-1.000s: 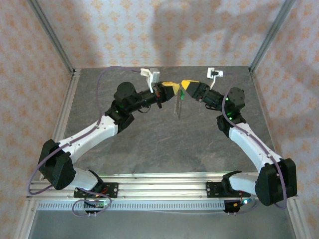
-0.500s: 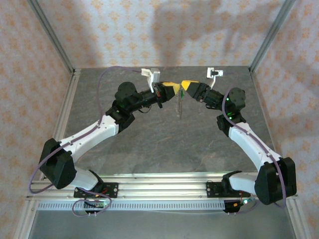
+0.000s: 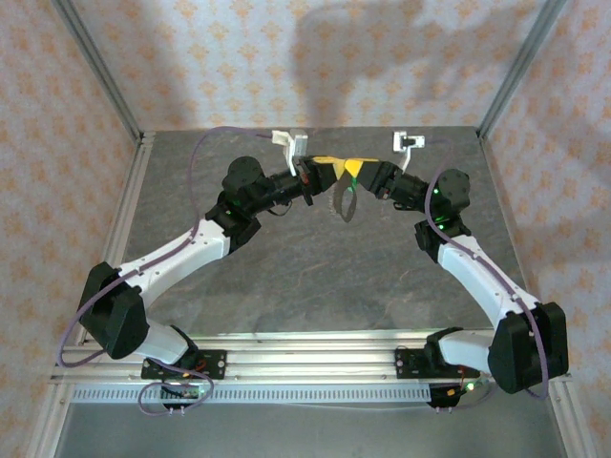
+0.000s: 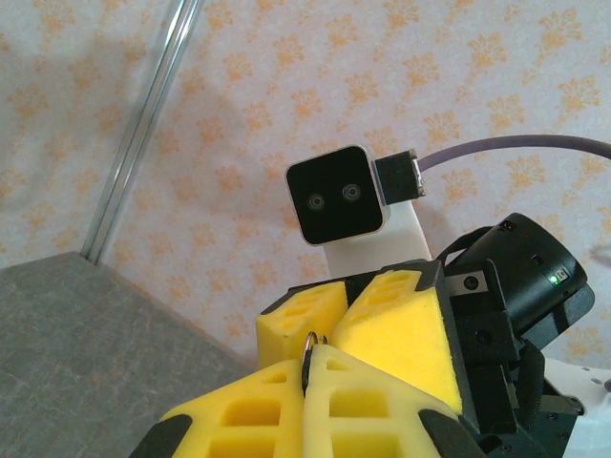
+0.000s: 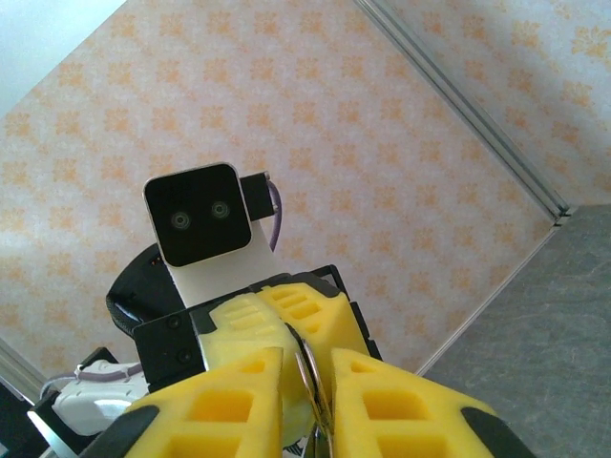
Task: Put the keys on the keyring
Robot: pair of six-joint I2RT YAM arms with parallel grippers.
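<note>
My left fingers [image 3: 329, 168] and my right fingers [image 3: 354, 170] are hovering tip to tip above the far middle of the worktop [image 3: 286, 277]. The left wrist camera [image 3: 289, 144] and the right wrist camera [image 3: 410, 141] are crowding in just behind them. The back wall [image 3: 305, 57] and two slanting frame posts [image 3: 95, 72] are closing off the far side. Open grey slab is lying to the left, right and near side.

My left fingers are pressing together on the keyring [image 4: 310, 342], with an arc of it peeking from the seam. My right fingers are standing narrow with a thin metal strip [image 5: 307, 374] in the gap, and I cannot tell whether they are gripping it. The keys [image 3: 342, 202] are dangling just below both tips.

Count: two arms, two cameras, one bunch; single keys too small to count.
</note>
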